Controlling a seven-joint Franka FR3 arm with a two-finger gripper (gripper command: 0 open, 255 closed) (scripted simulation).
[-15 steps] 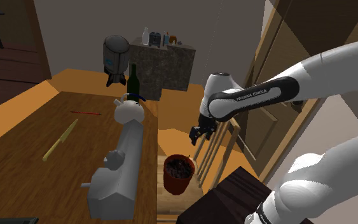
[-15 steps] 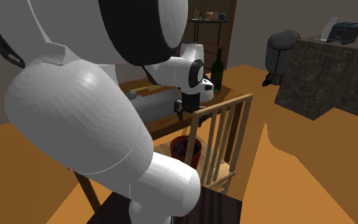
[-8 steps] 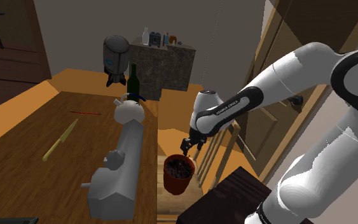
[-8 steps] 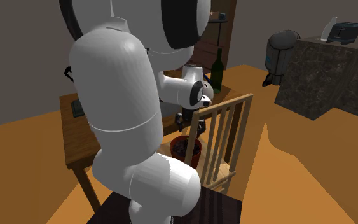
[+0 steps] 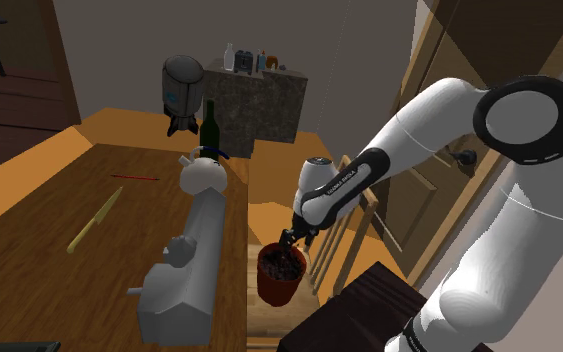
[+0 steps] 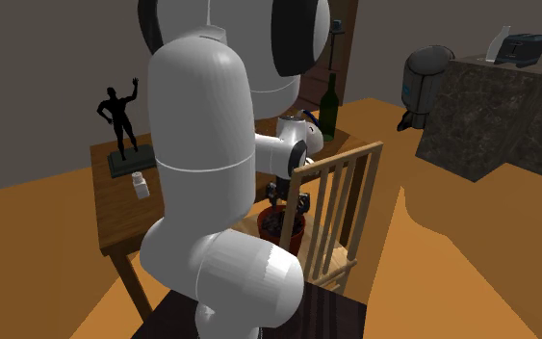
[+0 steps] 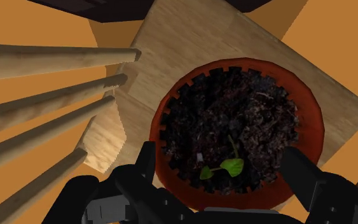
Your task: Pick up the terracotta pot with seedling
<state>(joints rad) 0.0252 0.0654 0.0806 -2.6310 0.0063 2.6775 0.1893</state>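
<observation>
Arm [image 5: 419, 130]: lower than a moment ago, carrying the end effector [image 5: 291, 240] down to the pot's rim.
Counter [image 5: 29, 220]: wooden, at the shoulder view's left.
Pot [image 5: 277, 283]: terracotta, upright on a pale chair seat [image 7: 190, 38] just beside the counter, with a small seedling [image 7: 233, 167] in dark soil.
End effector: open, fingers apart on either side of the rim, gripping nothing.
Handling: probably stiff, soil-heavy and brittle; clasp the outer wall under the rim.
</observation>
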